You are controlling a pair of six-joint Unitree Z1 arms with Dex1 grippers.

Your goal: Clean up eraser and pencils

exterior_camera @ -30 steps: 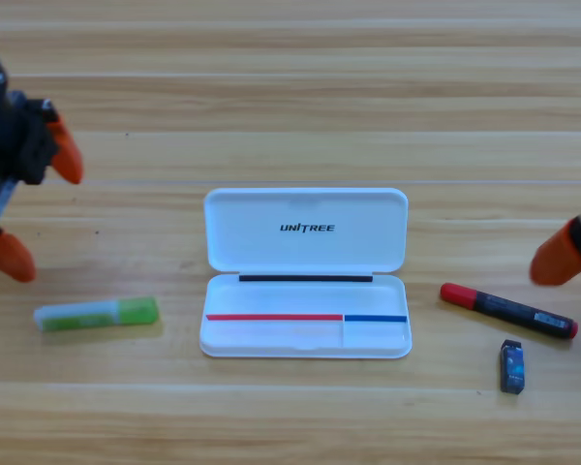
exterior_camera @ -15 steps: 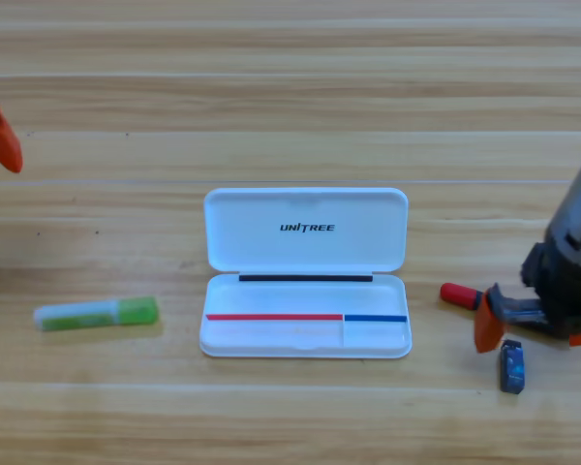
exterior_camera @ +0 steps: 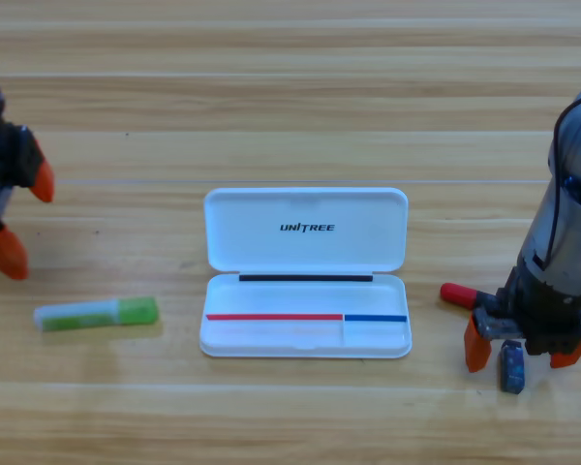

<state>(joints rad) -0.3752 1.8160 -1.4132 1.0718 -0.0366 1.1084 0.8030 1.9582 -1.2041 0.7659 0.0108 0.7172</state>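
From the high view, the white case (exterior_camera: 306,273) lies open in the middle of the wooden table (exterior_camera: 290,107), lid folded back toward the far side, tray toward the near side.

The right gripper (exterior_camera: 519,347) points down at the near right part of the table, well right of the case. Its two orange jaws stand wide, one on each side of the eraser (exterior_camera: 511,366), which lies on the table between them; whether either jaw touches it cannot be told. The black pencil with the red cap (exterior_camera: 457,294) lies just far of the eraser. Only its red end shows, sticking out to the left of the gripper; the rest is hidden under the arm.

The green pencil (exterior_camera: 97,313) lies flat on the near left of the table, well left of the case, its whitish end pointing left.

The left gripper (exterior_camera: 21,218) sits at the left edge, far of the green pencil and apart from it, its jaws spread wide with nothing between them.
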